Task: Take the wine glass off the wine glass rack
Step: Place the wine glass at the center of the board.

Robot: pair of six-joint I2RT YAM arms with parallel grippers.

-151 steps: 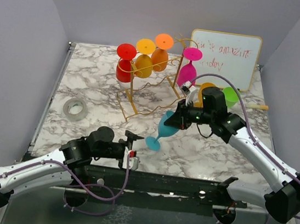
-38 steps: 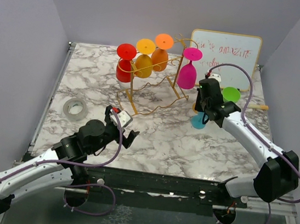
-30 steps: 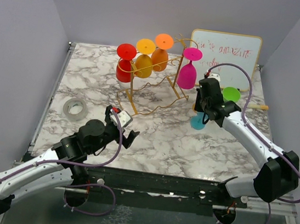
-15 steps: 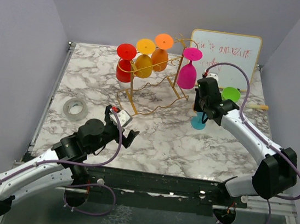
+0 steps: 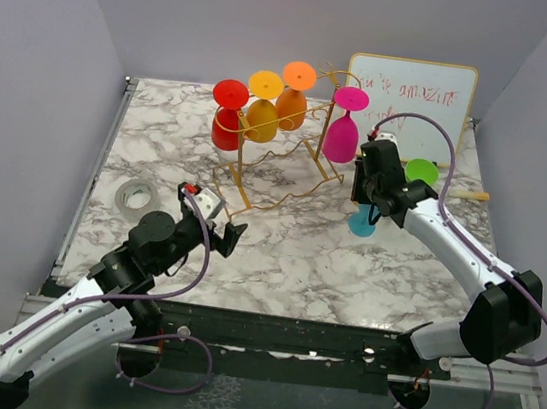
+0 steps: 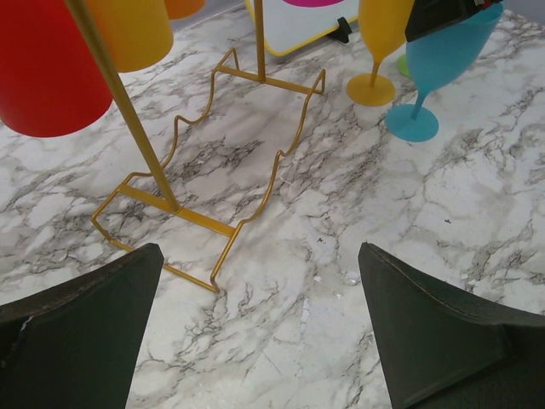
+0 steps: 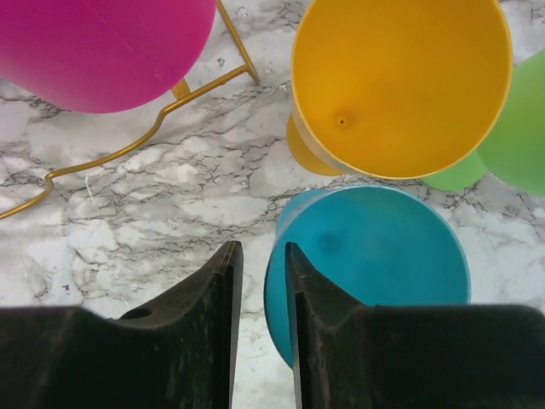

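The gold wine glass rack (image 5: 287, 181) stands mid-table with red (image 5: 227, 118), yellow (image 5: 262, 112), orange (image 5: 294, 96) and magenta (image 5: 343, 128) wine glasses hanging upside down on it. A blue wine glass (image 5: 362, 223) stands upright on the marble to its right. My right gripper (image 7: 261, 249) hovers over the blue glass (image 7: 383, 247). Its jaws are slightly parted astride the rim, with a visible gap on the outer side. My left gripper (image 6: 258, 256) is wide open over bare marble in front of the rack's base (image 6: 255, 183), holding nothing.
A yellow glass (image 7: 400, 77) and a green glass (image 5: 421, 172) stand upright close behind the blue one. A whiteboard (image 5: 414, 97) leans at the back right. A tape roll (image 5: 137, 199) lies at the left. The magenta bowl (image 7: 102, 43) hangs just left of my right gripper.
My right jaws have parted a little from the blue glass's rim. The left arm has shifted slightly back and left, still wide open.
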